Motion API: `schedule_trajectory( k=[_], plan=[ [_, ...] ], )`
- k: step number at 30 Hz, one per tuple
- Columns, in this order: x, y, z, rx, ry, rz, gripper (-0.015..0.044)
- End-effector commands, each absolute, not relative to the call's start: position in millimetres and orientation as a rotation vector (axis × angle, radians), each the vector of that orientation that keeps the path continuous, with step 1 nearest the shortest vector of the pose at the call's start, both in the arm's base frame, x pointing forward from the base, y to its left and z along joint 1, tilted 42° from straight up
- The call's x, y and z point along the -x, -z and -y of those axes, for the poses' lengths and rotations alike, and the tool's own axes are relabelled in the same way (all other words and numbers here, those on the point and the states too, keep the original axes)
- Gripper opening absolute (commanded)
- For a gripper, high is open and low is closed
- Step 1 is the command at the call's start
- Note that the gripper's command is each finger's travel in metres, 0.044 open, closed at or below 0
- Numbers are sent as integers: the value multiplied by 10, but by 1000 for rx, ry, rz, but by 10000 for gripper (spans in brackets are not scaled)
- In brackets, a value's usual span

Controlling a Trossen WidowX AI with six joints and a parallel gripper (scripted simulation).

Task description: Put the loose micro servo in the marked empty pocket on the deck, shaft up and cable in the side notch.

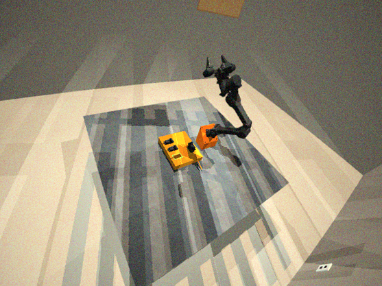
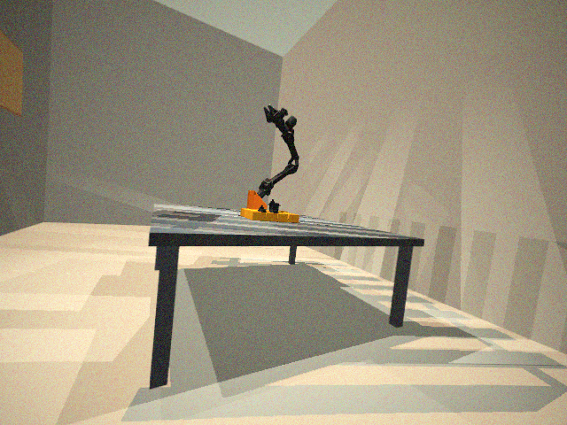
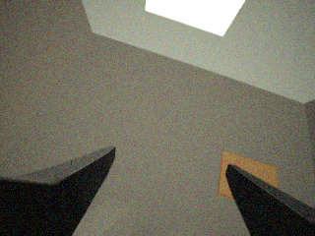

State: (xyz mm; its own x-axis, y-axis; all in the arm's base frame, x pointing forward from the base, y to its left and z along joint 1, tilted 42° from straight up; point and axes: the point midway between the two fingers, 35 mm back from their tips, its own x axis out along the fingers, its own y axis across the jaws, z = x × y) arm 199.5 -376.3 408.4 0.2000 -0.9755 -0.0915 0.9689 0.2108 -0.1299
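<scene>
The tool (image 1: 215, 61) (image 2: 267, 108) (image 3: 170, 160) is spread open with nothing in it, high above the table (image 1: 156, 201) (image 2: 283, 239); the servo (image 1: 191, 146) (image 2: 274, 206) sits on the yellow deck (image 1: 185, 139) (image 2: 270, 214), outside the marked pocket (image 1: 177, 156)

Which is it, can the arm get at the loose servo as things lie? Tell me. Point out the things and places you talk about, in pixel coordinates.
Probably yes: the arm's jaws (image 1: 215, 61) (image 2: 267, 110) are open and empty, and nothing appears to cover the servo (image 1: 191, 146) (image 2: 274, 206), though they hang far above it, facing away.
</scene>
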Motion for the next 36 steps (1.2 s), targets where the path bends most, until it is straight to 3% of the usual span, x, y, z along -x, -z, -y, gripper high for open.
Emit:
schedule_trajectory(
  k=[1,17,36],
  plan=[
    [-2167,-3864,3697,94,1273,-286,440],
    [-2710,-3066,3246,285,873,-657,440],
    [-3017,-2146,2452,514,300,-954,440]
  ],
)
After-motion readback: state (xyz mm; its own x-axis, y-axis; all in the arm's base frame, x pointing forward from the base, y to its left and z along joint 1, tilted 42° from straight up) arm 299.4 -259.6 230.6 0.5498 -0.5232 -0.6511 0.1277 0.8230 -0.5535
